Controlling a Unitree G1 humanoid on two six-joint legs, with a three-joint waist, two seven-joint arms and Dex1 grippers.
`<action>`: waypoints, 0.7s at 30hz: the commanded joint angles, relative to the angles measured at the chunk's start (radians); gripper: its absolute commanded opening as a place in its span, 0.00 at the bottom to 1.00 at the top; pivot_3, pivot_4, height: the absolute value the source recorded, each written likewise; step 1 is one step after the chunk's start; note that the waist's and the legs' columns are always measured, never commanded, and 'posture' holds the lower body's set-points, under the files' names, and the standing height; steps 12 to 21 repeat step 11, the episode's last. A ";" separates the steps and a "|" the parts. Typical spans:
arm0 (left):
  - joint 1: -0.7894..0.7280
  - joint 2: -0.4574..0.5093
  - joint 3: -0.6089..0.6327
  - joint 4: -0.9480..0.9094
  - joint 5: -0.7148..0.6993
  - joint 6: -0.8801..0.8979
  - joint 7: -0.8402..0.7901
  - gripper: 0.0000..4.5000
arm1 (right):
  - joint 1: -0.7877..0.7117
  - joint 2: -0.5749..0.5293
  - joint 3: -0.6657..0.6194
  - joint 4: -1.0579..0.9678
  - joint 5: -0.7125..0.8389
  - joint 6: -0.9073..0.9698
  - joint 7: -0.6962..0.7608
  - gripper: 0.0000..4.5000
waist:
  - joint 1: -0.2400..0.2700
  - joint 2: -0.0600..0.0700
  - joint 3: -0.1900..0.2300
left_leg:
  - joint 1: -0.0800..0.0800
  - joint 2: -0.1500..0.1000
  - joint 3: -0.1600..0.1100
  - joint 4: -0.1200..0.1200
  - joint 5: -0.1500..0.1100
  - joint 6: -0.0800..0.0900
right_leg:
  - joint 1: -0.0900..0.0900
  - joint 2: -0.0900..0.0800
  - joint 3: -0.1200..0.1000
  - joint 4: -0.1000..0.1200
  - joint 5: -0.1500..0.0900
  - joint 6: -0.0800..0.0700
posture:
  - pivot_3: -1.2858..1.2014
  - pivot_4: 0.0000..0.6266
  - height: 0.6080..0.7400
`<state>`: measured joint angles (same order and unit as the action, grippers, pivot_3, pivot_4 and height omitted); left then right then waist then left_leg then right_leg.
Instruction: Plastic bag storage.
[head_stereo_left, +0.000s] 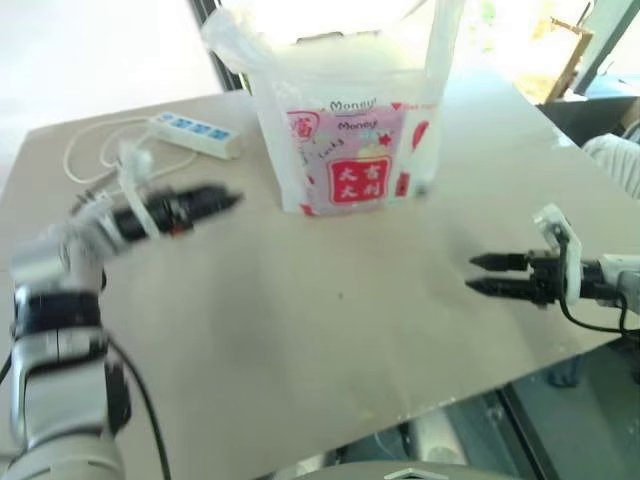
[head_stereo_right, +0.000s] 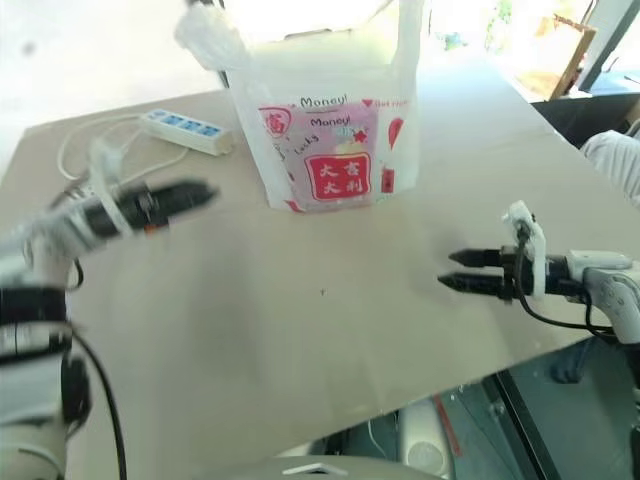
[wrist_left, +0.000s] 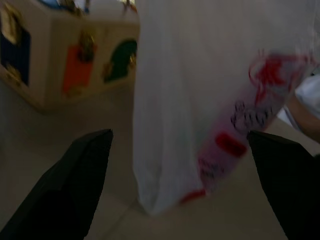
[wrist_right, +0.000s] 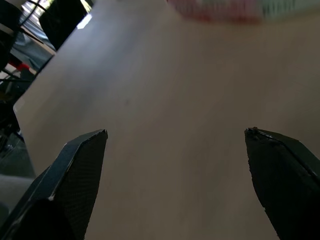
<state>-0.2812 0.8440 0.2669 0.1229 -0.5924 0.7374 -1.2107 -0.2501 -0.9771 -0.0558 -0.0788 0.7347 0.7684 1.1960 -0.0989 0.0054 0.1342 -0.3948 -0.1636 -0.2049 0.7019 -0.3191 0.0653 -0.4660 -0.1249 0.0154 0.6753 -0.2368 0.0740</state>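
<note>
The plastic bag (head_stereo_left: 345, 130) stands upright at the back middle of the table, translucent white with red and pink printed squares and "Money" lettering, its handles raised. My left gripper (head_stereo_left: 230, 200) hovers to the bag's left, pointing at it, open and empty. In the left wrist view the bag (wrist_left: 200, 100) hangs between the spread fingers, a little beyond them. My right gripper (head_stereo_left: 470, 274) sits low over the table to the bag's front right, pointing left, open with nothing in it. The bag's bottom edge (wrist_right: 215, 10) shows far ahead of it.
A white power strip (head_stereo_left: 195, 133) with a looped cable (head_stereo_left: 90, 150) lies at the back left. The beige table (head_stereo_left: 330, 330) has its front edge close to the right gripper. A box with coloured stickers (wrist_left: 60, 55) stands behind the bag.
</note>
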 joint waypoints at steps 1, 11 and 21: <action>0.323 0.006 0.091 -0.373 0.024 -0.023 0.067 0.99 | 0.051 0.056 -0.073 0.051 -0.113 -0.207 -0.069 1.00 | 0.003 -0.005 0.000 | 0.009 0.000 0.002 -0.006 0.000 0.000 | 0.009 0.000 -0.002 -0.010 0.001 -0.001 | 0.52 0.24 1.00; 0.727 -0.404 0.071 -0.774 0.185 -0.215 0.558 0.99 | 0.098 0.131 -0.181 0.241 -0.182 -0.502 0.020 1.00 | 0.136 0.003 0.008 | 0.055 0.010 0.025 -0.020 -0.002 -0.006 | 0.058 0.007 0.004 -0.039 0.016 0.017 | 0.52 0.24 1.00; 0.727 -0.404 0.071 -0.774 0.185 -0.215 0.558 0.99 | 0.098 0.131 -0.181 0.241 -0.182 -0.502 0.020 1.00 | 0.136 0.003 0.008 | 0.055 0.010 0.025 -0.020 -0.002 -0.006 | 0.058 0.007 0.004 -0.039 0.016 0.017 | 0.52 0.24 1.00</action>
